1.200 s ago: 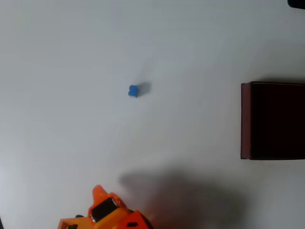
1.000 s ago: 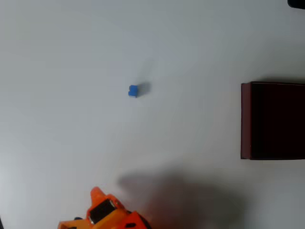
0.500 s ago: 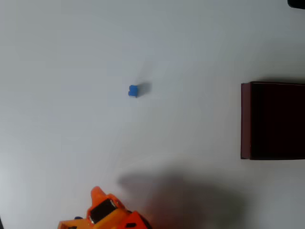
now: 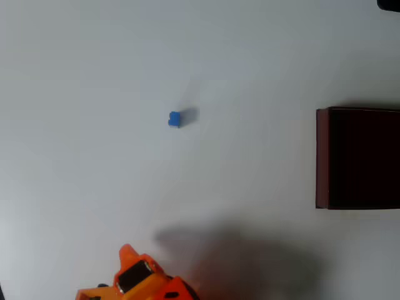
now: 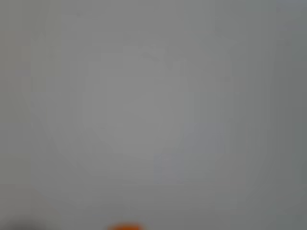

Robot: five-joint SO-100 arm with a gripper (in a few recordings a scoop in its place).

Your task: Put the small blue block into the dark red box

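Note:
In the overhead view the small blue block (image 4: 174,119) lies alone on the white table, left of centre. The dark red box (image 4: 357,157) stands at the right edge, maroon walls around a near-black inside, partly cut off by the frame. My orange gripper (image 4: 129,255) pokes in at the bottom edge, well below the block and far left of the box. Its tip points up-left and nothing is seen in it; its fingers are shut. The wrist view is a blurred grey surface with a sliver of orange fingertip (image 5: 125,226) at the bottom.
A soft dark shadow (image 4: 237,256) of the arm falls on the table right of the gripper. A black object corner (image 4: 390,4) shows at the top right.
The gripper has drawn back a few pixels toward the bottom edge since the earliest frame. Block and box have not moved.

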